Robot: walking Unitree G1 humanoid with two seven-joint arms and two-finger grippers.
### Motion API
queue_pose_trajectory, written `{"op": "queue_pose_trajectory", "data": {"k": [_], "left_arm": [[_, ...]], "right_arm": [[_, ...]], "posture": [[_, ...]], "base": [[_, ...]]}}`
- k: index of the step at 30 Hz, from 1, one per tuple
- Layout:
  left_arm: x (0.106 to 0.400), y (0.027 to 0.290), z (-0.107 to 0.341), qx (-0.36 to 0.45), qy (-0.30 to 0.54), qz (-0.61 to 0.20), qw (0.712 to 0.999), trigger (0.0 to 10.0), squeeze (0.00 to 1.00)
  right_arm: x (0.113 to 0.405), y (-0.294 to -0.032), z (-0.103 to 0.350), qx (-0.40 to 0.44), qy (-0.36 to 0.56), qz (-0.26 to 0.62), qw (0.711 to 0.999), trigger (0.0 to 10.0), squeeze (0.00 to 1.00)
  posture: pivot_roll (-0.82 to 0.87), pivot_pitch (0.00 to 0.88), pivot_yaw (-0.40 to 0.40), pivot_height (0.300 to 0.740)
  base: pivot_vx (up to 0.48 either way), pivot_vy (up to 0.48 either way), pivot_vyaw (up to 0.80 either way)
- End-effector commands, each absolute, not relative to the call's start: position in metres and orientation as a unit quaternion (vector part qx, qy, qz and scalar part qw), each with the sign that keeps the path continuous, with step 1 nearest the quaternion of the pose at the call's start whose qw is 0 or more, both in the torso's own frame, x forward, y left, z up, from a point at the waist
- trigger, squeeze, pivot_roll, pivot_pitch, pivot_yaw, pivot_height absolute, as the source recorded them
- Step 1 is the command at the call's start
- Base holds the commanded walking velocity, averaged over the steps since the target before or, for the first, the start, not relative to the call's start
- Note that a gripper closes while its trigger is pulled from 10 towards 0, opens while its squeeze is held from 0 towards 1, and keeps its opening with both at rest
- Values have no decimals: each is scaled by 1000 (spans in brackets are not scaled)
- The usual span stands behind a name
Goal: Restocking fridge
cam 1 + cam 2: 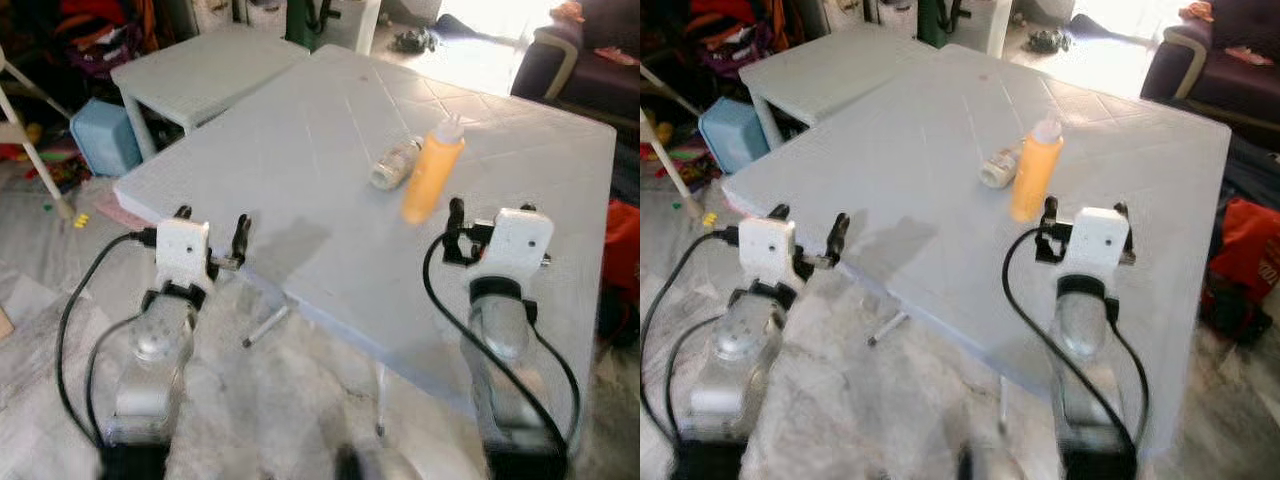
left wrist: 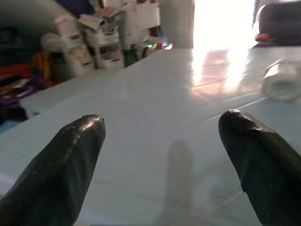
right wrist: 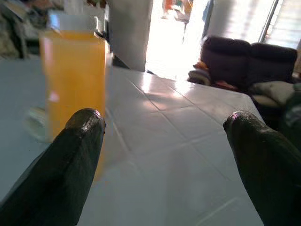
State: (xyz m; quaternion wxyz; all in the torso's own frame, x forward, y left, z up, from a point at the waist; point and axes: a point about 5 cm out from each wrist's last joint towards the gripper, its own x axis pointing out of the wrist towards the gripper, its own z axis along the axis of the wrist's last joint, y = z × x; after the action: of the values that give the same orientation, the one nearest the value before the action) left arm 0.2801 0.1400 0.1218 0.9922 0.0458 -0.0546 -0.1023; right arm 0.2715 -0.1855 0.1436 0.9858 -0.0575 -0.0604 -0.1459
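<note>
Just ahead of the right gripper (image 1: 489, 222) stood the orange bottle (image 1: 432, 172) on the table (image 1: 300, 150) — upright, slightly to its left. Both grippers were spread wide, empty — the left gripper (image 1: 211, 228) farther off.

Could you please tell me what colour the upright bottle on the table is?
Orange, with a white cap: the bottle shows best in the right wrist view.

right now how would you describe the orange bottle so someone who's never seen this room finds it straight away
Look at the big pale grey table in front of the robot. Near its right side, just beyond the right gripper, whose fingers are open, stands the orange bottle, upright with a white cap. Right beside it a clear jar lies on its side; the bottle is the only bright orange, standing thing on the table.
</note>
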Motion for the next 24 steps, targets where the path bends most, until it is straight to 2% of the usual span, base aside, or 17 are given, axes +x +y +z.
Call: {"op": "queue_pose_trajectory", "data": {"k": [1, 12, 13, 15, 20, 21, 22, 24], "left_arm": [[279, 148, 123, 58, -57, -91, 992, 10000, 0], [279, 150, 126, 65, -60, -88, 992, 10000, 0], [279, 150, 127, 66, -60, -88, 992, 10000, 0], [278, 151, 127, 67, -59, -90, 992, 10000, 0], [275, 153, 127, 73, -56, -92, 992, 10000, 0], [274, 153, 127, 74, -56, -92, 991, 10000, 0], [274, 154, 128, 75, -55, -93, 991, 10000, 0], [273, 155, 128, 78, -54, -92, 991, 10000, 0]], "right_arm": [[276, -182, 150, -58, -71, -139, 986, 10000, 0], [298, -183, 161, -54, -75, -83, 992, 10000, 0], [300, -184, 162, -52, -78, -86, 992, 10000, 988], [303, -186, 164, -49, -79, -88, 992, 10000, 1000], [314, -183, 169, -53, -79, -62, 994, 10000, 1000], [317, -182, 170, -56, -78, -56, 994, 10000, 106], [319, -182, 171, -57, -78, -55, 994, 10000, 0], [323, -181, 172, -60, -76, -46, 994, 10000, 0]], "posture": [[-48, 60, -5, 740], [-35, 95, 6, 740], [-31, 101, 8, 740], [-26, 108, 12, 740], [-16, 122, 20, 740], [-13, 126, 22, 740], [-12, 128, 24, 740], [-8, 130, 25, 740]], "base": [[0, 0, 0], [0, 0, 0], [0, 0, 0], [0, 0, 0], [0, 0, 0], [0, 0, 0], [0, 0, 0], [0, 0, 0]]}}
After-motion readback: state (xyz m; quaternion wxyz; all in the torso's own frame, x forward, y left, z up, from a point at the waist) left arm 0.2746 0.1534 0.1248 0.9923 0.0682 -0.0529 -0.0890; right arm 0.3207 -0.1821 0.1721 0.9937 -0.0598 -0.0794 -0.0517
